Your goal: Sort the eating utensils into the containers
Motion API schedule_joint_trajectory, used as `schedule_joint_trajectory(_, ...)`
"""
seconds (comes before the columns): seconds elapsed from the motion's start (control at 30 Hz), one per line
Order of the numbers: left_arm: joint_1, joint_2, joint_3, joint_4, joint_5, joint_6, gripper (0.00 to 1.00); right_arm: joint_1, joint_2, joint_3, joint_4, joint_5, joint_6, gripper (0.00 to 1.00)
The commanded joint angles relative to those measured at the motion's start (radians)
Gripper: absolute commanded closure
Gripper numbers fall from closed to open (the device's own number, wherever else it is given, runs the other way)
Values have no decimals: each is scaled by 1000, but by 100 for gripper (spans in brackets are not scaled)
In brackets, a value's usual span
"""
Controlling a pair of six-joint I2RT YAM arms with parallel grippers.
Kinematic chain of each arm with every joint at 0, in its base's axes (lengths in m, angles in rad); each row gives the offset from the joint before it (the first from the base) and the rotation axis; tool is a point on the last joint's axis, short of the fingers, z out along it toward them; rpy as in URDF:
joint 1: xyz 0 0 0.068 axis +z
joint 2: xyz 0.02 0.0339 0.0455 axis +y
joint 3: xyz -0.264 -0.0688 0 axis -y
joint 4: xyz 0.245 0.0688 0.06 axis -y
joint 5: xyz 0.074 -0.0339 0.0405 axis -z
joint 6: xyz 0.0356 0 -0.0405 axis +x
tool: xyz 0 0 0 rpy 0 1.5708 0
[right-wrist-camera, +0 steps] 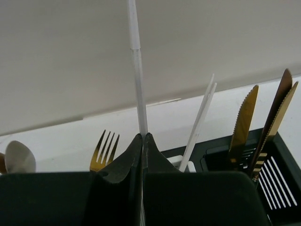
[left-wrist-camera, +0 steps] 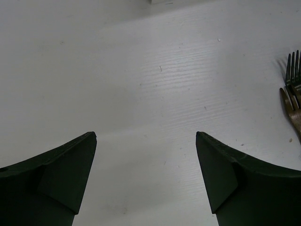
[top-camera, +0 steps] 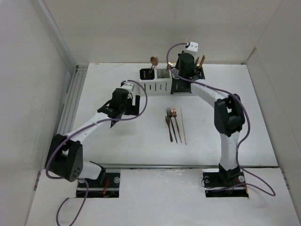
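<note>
My right gripper [right-wrist-camera: 143,136] is shut on a thin white chopstick [right-wrist-camera: 136,70] that stands upright above the row of containers [top-camera: 157,87] at the back of the table. In the right wrist view two more white sticks [right-wrist-camera: 200,120], a gold fork [right-wrist-camera: 103,150] and gold knives [right-wrist-camera: 244,122] stand in the containers. A few forks and one white stick [top-camera: 183,125] lie on the table's middle. My left gripper [top-camera: 134,103] hovers open left of them, over bare table, with fork tines [left-wrist-camera: 292,75] at its view's right edge.
A copper spoon [top-camera: 153,61] sticks up from the left container. White walls close the table on three sides, and a rail [top-camera: 70,101] runs along its left edge. The right arm's cable [top-camera: 176,47] loops above the containers.
</note>
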Motion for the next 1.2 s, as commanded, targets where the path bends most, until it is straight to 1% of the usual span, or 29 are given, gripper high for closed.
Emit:
schedule_joint_trajectory(0.0,-4,-4,40,8,-16,7,15,-1,-37,31,114,19,3,100)
schedule_joint_trajectory(0.1,-4,5,40,8,-16,7,15,8,-37,-20,114,19,13,100)
schedule_joint_trajectory(0.13,-4,5,40,8,-7,7,13,18,-46,-58,114,19,13,96)
schedule_joint_trajectory(0.17,-4,5,40,8,-7,7,11,18,-65,-78,114,5,13,85)
schedule_joint_trajectory(0.2,-4,5,40,8,6,7,9,29,-78,-98,114,-4,13,70)
schedule_joint_trajectory(0.23,-4,5,40,17,7,7,7,38,-109,-137,114,-18,13,53)
schedule_joint_trajectory(0.3,-4,5,40,18,7,7,6,48,-149,-172,104,-7,13,39)
schedule_joint_trajectory(0.37,-4,5,40,18,7,7,6,60,-204,-239,94,82,13,30)
schedule_joint_trajectory(0.4,-4,5,40,18,7,7,6,77,-273,-264,94,118,13,29)
schedule_joint_trajectory(0.43,-4,5,40,18,7,7,6,86,-314,-289,94,145,-4,29)
schedule_joint_trajectory(0.47,-4,5,40,18,7,7,6,95,-357,-336,64,145,-23,27)
schedule_joint_trajectory(0.5,-4,-6,40,18,16,7,6,110,-437,-353,24,124,-41,27)
schedule_joint_trajectory(0.53,-4,-6,31,27,16,7,6,111,-469,-362,-40,88,-52,27)
schedule_joint_trajectory(0.57,-4,-15,21,27,16,7,6,120,-494,-362,-124,-39,-52,29)
schedule_joint_trajectory(0.6,-4,-15,21,27,16,-2,6,120,-511,-362,-322,-117,-52,36)
schedule_joint_trajectory(0.67,-4,-26,11,37,25,-2,6,120,-520,-350,-535,-243,-8,45)
schedule_joint_trajectory(0.7,-4,-26,0,37,25,-11,6,132,-505,-341,-721,-272,20,49)
schedule_joint_trajectory(0.73,-4,-35,0,37,34,-11,6,147,-481,-356,-793,-272,55,53)
schedule_joint_trajectory(0.77,-4,-35,-12,37,45,-20,6,147,-470,-376,-847,-272,122,53)
schedule_joint_trajectory(0.83,-4,-44,-22,47,54,-20,6,157,-459,-468,-896,-306,161,55)
schedule_joint_trajectory(0.93,-4,-55,-31,47,63,-31,6,157,-459,-569,-878,-343,209,55)
schedule_joint_trajectory(1.17,-4,-86,-51,47,63,-31,6,157,-450,-664,-832,-355,270,58)
